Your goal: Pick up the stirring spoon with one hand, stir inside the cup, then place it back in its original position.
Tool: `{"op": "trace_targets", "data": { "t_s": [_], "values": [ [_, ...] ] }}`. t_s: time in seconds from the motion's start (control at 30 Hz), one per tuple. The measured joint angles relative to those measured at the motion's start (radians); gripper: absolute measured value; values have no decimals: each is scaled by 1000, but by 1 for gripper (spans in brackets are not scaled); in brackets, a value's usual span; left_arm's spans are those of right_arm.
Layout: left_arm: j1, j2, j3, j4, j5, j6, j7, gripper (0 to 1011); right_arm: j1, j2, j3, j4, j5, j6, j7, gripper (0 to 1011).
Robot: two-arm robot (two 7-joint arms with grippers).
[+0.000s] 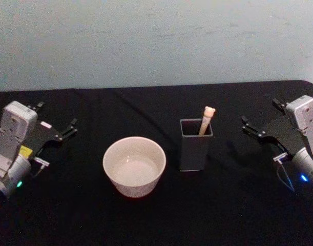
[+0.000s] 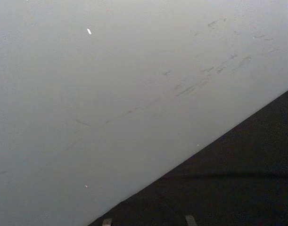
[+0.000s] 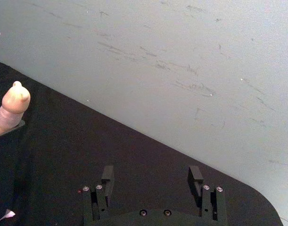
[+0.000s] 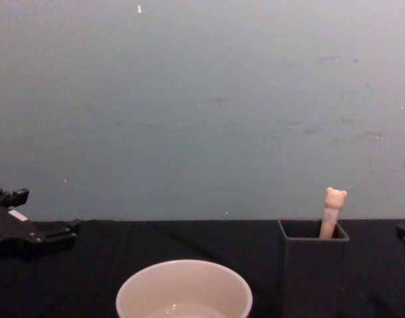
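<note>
Left claw [image 1: 55,118]: hovers at the left edge of the bench [image 1: 146,105], fingers spread wide, holding nothing, pointed toward the far middle of the bench. It stands well apart from the cup [image 1: 133,187], with bare black cloth between them.

Right claw [image 1: 261,114]: hovers at the right edge, fingers likewise spread wide and holding nothing, pointed inward. In the right wrist view both fingers show parted over dark cloth.

Stirring spoon [image 1: 206,119]: stands inside the holder [image 1: 193,151], leaning toward its far right corner. The cream handle and bear head rise above the rim; the stem is hidden by the holder's walls.

Holder: upright on the bench, right of centre, nearer the right claw than the left. Bare cloth lies between it and that claw.

Cup: upright, left of the holder, near it but not touching, mouth open upward. It sits between the left claw and the holder.

Surroundings: a pale, scuffed wall [image 1: 156,41] stands behind the bench.
</note>
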Motion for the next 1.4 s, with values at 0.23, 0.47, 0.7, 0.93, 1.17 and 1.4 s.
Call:
{"op": "trace_targets", "data": {
  "t_s": [0.23,0.47,0.7,0.93,1.17,1.4],
  "values": [
    [0,0,0,0,0,0,0,1001,0,0,0,0,0,0,0,1000],
    [0,0,0,0,0,0,0,1001,0,0,0,0,0,0,0,1000],
    [0,0,0,0,0,0,0,1001,0,0,0,0,0,0,0,1000],
    [0,0,0,0,0,0,0,1001,0,0,0,0,0,0,0,1000],
    [0,0,0,0,0,0,0,1001,0,0,0,0,0,0,0,1000],
    [0,0,0,0,0,0,0,1001,0,0,0,0,0,0,0,1000]
  ]
}}
